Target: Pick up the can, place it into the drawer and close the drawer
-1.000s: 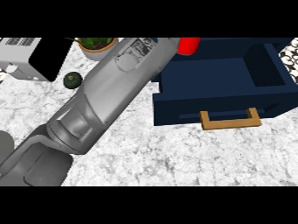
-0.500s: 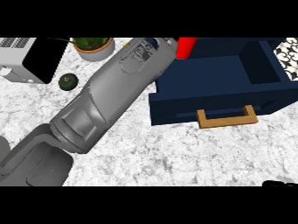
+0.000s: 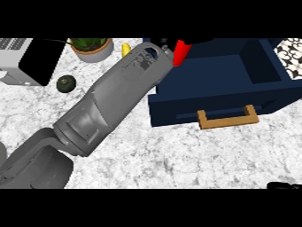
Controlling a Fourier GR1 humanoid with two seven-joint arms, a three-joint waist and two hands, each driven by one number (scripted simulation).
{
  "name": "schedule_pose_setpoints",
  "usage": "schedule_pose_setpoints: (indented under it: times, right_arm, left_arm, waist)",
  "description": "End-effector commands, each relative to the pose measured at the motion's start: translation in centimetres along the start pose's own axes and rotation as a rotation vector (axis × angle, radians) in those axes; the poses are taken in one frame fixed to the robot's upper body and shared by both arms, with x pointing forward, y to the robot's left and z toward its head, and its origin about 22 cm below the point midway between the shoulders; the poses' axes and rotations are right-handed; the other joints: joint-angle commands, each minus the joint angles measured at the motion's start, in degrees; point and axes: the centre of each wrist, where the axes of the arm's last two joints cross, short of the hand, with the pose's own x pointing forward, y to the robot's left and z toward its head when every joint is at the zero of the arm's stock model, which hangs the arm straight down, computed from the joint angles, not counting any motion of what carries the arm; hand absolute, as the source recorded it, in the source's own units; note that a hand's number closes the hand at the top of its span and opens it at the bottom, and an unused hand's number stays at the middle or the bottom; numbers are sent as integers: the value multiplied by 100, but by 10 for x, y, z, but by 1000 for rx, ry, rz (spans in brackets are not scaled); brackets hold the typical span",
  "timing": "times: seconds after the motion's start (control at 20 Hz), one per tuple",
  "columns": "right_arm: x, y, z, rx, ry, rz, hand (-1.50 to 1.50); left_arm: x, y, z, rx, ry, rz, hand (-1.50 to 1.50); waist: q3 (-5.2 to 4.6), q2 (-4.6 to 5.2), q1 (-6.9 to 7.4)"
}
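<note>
The left robot hand [image 3: 161,43] grips the red can [image 3: 179,52] above the open drawer's [image 3: 225,84] back-left corner. It should move over the cavity, then lower before releasing.

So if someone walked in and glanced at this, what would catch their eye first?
Probably the big grey left forearm stretching diagonally from lower left toward the top centre, where the left robot hand holds a red can over the back corner of the open dark blue drawer. Next comes the drawer's wooden handle, facing the marble counter, and a potted plant at the top left.
</note>
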Motion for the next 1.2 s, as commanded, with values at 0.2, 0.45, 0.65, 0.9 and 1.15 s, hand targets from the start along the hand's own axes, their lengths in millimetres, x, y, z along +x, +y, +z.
schedule_pose_setpoints:
  times: [0.2, 0.45, 0.65, 0.9, 1.15]
  right_arm:
    - [9, 3, -7, 38, -17, -1, -150]
    - [5, -4, -12, 31, -10, 2, -150]
    - [8, 8, -2, 34, -30, 4, -150]
    - [19, 5, -3, 31, -84, 100, -150]
    - [39, 0, -8, 76, -178, 298, -150]
  left_arm:
    - [-14, -2, 4, 66, 19, -25, -150]
    - [-20, 0, 4, 97, 31, -14, -150]
    - [-22, -2, 6, 131, 22, -15, -150]
    - [-9, -5, 5, 141, 42, 37, -150]
    - [-22, -2, 7, 125, 64, 72, -150]
  waist:
    - [1, 25, -157]
    - [0, 45, -162]
    - [0, 37, -212]
    - [-1, 14, -152]
    - [-7, 21, -68]
